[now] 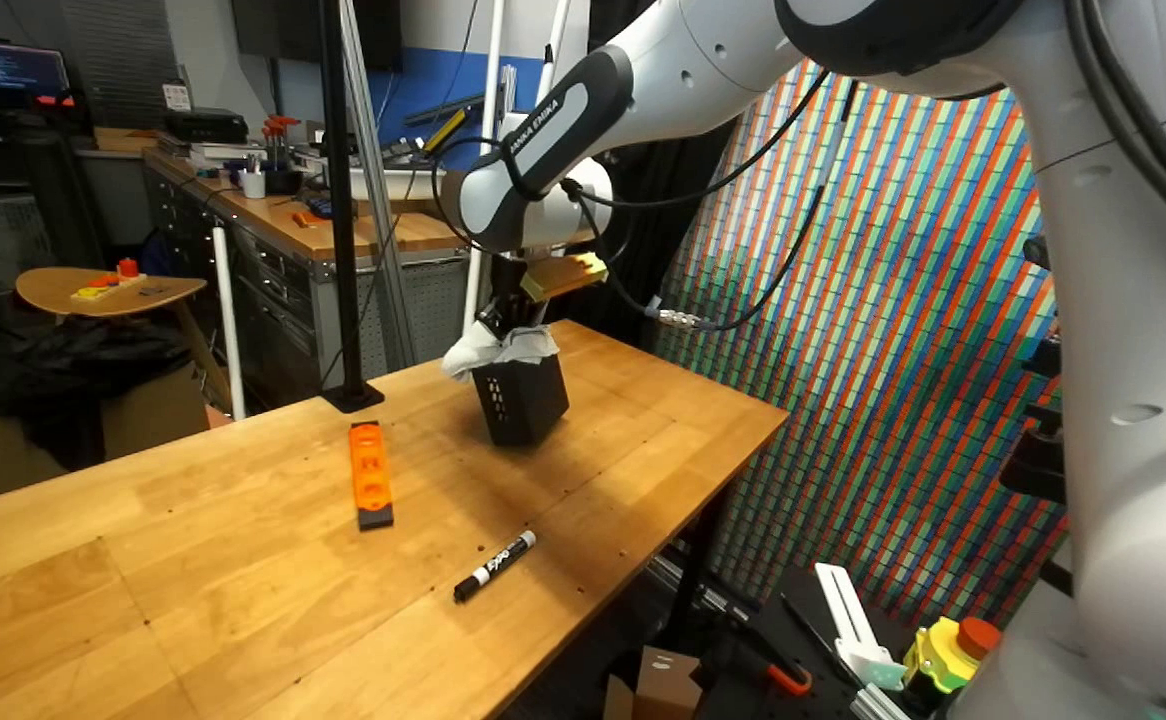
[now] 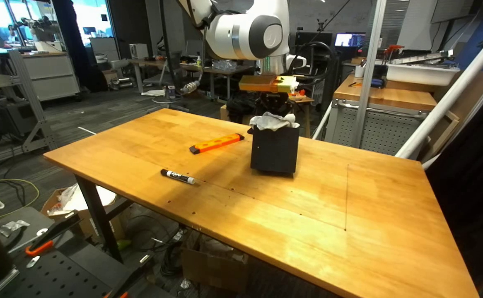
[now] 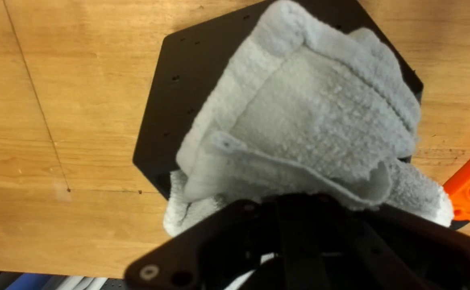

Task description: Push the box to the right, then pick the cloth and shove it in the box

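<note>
The black box stands on the wooden table near its far edge in both exterior views; it also shows in the wrist view. It looks slightly tilted, and I cannot tell if its base is flat. The grey-white cloth lies bunched over the box's opening, with parts hanging outside the rim; it also shows in an exterior view. My gripper points down at the opening, its fingers close together and pressed into the cloth. The fingertips and the box's inside are hidden by the cloth.
An orange level lies on the table beside the box. A black-and-white marker lies closer to the table's near edge. A black post stands at the table's far edge, with a metal pole beyond it.
</note>
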{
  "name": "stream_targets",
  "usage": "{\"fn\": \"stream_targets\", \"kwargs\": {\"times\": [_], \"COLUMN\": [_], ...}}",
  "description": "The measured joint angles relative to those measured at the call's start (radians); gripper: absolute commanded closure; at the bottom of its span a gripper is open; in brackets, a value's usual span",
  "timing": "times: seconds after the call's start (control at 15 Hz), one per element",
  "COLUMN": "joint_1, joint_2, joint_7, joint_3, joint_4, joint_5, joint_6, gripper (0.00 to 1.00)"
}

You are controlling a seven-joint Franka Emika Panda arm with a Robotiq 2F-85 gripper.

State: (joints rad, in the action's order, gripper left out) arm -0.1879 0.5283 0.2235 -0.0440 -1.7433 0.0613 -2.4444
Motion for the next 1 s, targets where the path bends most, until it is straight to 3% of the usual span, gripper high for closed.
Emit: {"fn": "stream_targets", "kwargs": {"times": [1.0], "joint_1": [0.029], "joint_2": [-0.068], "joint_7": [-0.046], "joint_3": [-0.020], "joint_4": [-0.090], "joint_5": [0.041], "joint_6": [-0.016], "gripper": [1.00]}}
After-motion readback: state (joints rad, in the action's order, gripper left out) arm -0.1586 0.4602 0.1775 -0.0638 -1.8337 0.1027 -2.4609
